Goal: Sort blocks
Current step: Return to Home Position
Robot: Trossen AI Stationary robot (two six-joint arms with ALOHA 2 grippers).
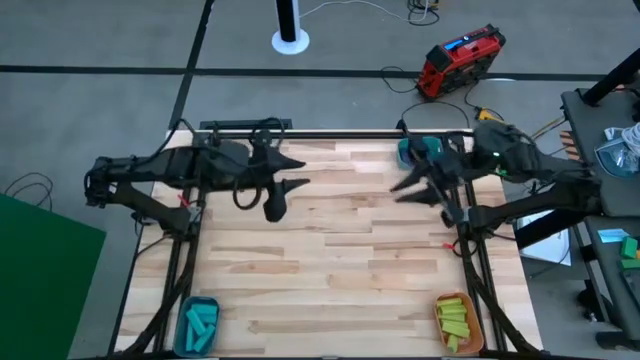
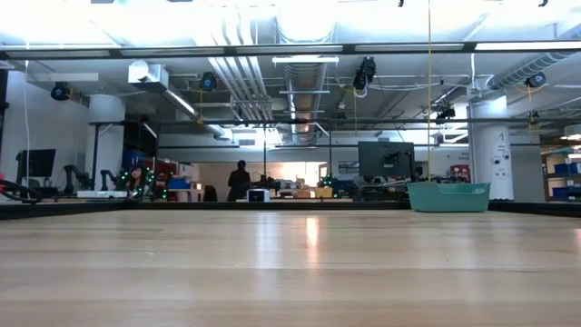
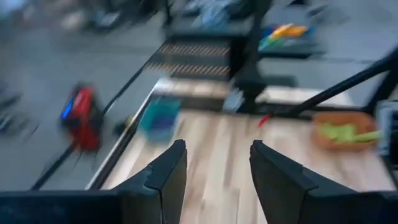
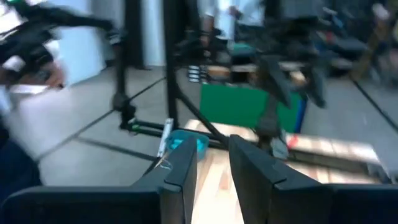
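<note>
Two tools with fingers spread apart above the far half of the tabletop [image 1: 330, 260]: left tool [image 1: 292, 173] toward the left side, right tool [image 1: 403, 185] beside the teal bin [image 1: 406, 152]. Cyan blocks [image 1: 200, 325] piled in the near-left blue bin [image 1: 199, 299], green blocks [image 1: 455, 318] in the near-right orange bin [image 1: 440, 300].

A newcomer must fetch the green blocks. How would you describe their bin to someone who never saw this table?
On the wooden table seen from above, go to the lower right corner. The orange bin there holds yellow-green blocks; the blue bin at lower left holds cyan blocks.
</note>
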